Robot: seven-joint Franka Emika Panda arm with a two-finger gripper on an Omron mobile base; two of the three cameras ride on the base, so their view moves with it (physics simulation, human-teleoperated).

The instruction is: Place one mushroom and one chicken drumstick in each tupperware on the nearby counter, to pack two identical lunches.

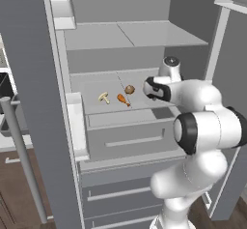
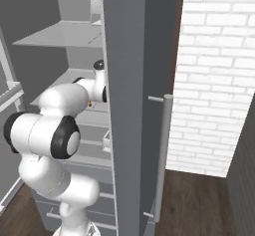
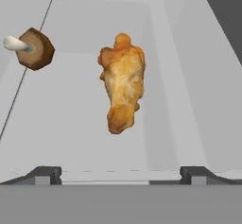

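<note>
I am reaching into an open fridge. In the hand view a golden-brown chicken drumstick (image 3: 122,88) lies on the pale shelf straight ahead of my gripper (image 3: 120,176). The jaws are open and empty, and one fingertip (image 3: 45,175) shows at each bottom corner. A brown-capped mushroom (image 3: 33,48) lies to the drumstick's upper left. In the left base view my hand (image 1: 157,89) hovers over the shelf's right part. To its left lie the brown mushroom (image 1: 129,89), an orange drumstick (image 1: 123,99) and a cream-white mushroom (image 1: 103,97). The tupperware and the counter show in part at the left edge.
The fridge shelf (image 1: 96,85) has another shelf (image 1: 135,35) above it and drawers (image 1: 130,141) below. An open door with bins (image 1: 77,121) stands to the left. The other door (image 2: 124,105) with its bar handle (image 2: 162,155) and a white brick wall (image 2: 214,70) close off the right.
</note>
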